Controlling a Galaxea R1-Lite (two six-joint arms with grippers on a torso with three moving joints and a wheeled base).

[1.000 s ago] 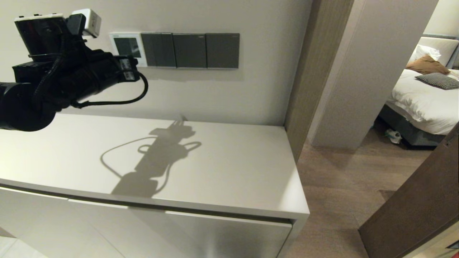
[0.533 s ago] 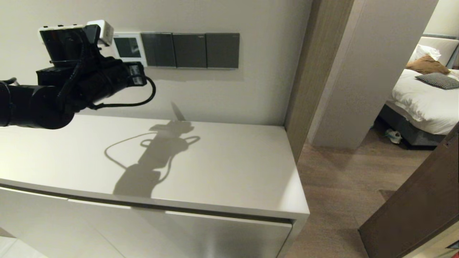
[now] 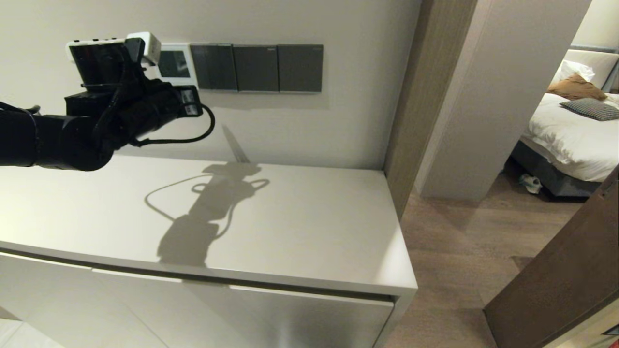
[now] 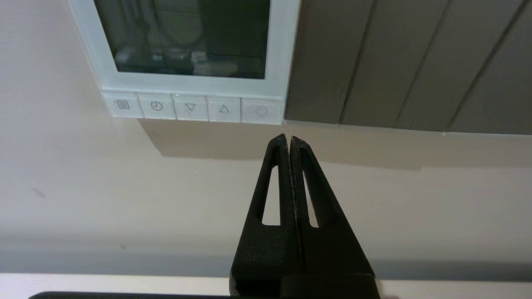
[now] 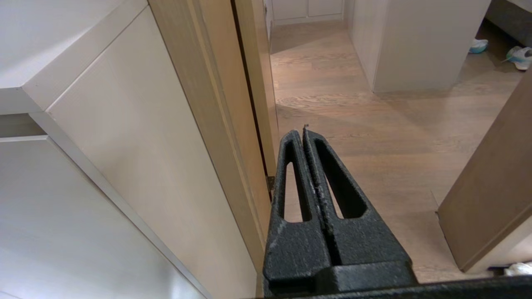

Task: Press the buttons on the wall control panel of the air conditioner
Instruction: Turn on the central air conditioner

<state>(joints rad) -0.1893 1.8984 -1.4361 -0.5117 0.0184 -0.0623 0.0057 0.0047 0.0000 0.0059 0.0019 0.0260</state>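
Observation:
The white wall control panel (image 3: pixel 175 65) has a dark screen (image 4: pixel 183 37). It is mounted left of three grey switch plates. Its row of small white buttons (image 4: pixel 190 108) runs along its lower edge. My left arm reaches up from the left and hides the panel's left edge in the head view. My left gripper (image 4: pixel 289 139) is shut and empty. Its tip points at the wall just below the rightmost button (image 4: pixel 261 111) and stands apart from the strip. My right gripper (image 5: pixel 300 132) is shut and empty, parked low beside the cabinet's side, above the wooden floor.
Three dark grey switch plates (image 3: pixel 256 67) adjoin the panel on its right, also in the left wrist view (image 4: pixel 407 62). A white cabinet top (image 3: pixel 290 227) lies under the arm. A wooden door frame (image 3: pixel 411 96), a bed (image 3: pixel 570 130) and a brown door (image 3: pixel 570 280) are at the right.
My left arm has moved right and closer to the wall, sinking a little, so it now overlaps the panel's left edge. The gripper's shadow has climbed onto the wall.

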